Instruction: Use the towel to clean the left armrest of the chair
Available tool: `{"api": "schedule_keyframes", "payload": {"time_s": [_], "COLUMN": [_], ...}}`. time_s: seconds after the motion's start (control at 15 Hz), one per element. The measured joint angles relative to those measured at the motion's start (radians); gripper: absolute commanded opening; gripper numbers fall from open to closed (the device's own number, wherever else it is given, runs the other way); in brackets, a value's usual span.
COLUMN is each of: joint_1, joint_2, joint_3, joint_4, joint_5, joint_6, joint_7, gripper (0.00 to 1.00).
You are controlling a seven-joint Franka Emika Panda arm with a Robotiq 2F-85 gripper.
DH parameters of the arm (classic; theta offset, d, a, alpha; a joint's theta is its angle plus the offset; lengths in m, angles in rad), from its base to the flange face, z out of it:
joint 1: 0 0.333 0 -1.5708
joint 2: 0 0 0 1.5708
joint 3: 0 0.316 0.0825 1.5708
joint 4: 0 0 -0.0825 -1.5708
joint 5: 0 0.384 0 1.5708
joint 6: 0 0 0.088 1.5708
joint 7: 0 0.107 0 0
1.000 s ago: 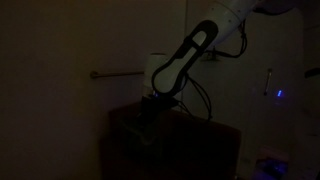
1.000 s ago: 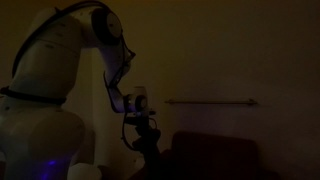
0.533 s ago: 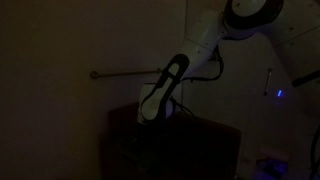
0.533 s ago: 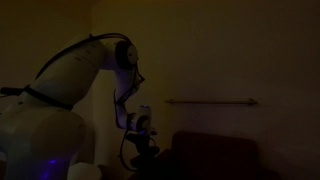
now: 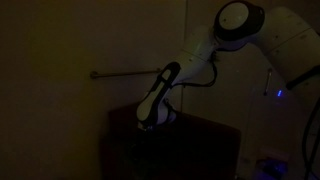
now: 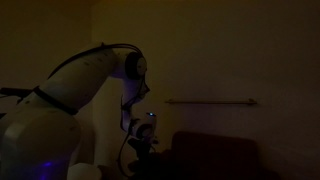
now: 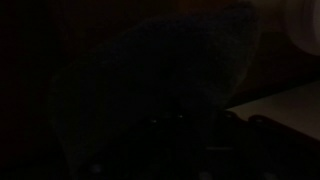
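The room is very dark. The chair [image 5: 185, 148] is a boxy dark brown shape, seen in both exterior views [image 6: 215, 155]. My gripper [image 5: 145, 122] hangs low at the chair's one side, about where its armrest top [image 5: 125, 113] lies, and it also shows in an exterior view [image 6: 143, 150]. The armrest's edges are too dark to trace. A dark, fuzzy cloth can be faintly made out at the gripper in the wrist view. The wrist view is almost black, with a pale patch [image 7: 285, 98] at the right, and the fingers cannot be seen.
A thin horizontal wall rail [image 5: 125, 73] runs behind the chair, also seen in an exterior view [image 6: 210, 101]. A small blue light [image 5: 279, 95] glows beside the robot. My white arm [image 6: 60, 95] fills one side of an exterior view.
The arm has folded down and the gripper has dropped lower toward the chair's side. The elbow has swung into view in one exterior view.
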Motion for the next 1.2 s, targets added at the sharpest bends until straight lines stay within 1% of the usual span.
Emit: {"api": "schedule_keyframes", "payload": {"time_s": [0.33, 0.47, 0.53, 0.67, 0.8, 1.0, 1.2], "joint_1": [-0.006, -0.005, -0.004, 0.0, 0.016, 0.057, 0.12], "joint_2": [0.014, 0.015, 0.015, 0.011, -0.006, -0.066, -0.15], "joint_3": [0.021, 0.025, 0.025, 0.02, 0.001, -0.048, -0.12], "joint_4": [0.023, 0.026, 0.028, 0.035, 0.047, 0.076, 0.102], "joint_5": [0.006, 0.006, 0.006, 0.005, -0.004, -0.041, -0.115], "joint_6": [-0.011, -0.012, -0.012, -0.012, -0.018, -0.081, -0.168], "joint_7": [-0.008, -0.008, -0.008, -0.008, -0.008, -0.008, -0.005], "gripper": [0.87, 0.98, 1.0, 1.0, 1.0, 1.0, 1.0]}}
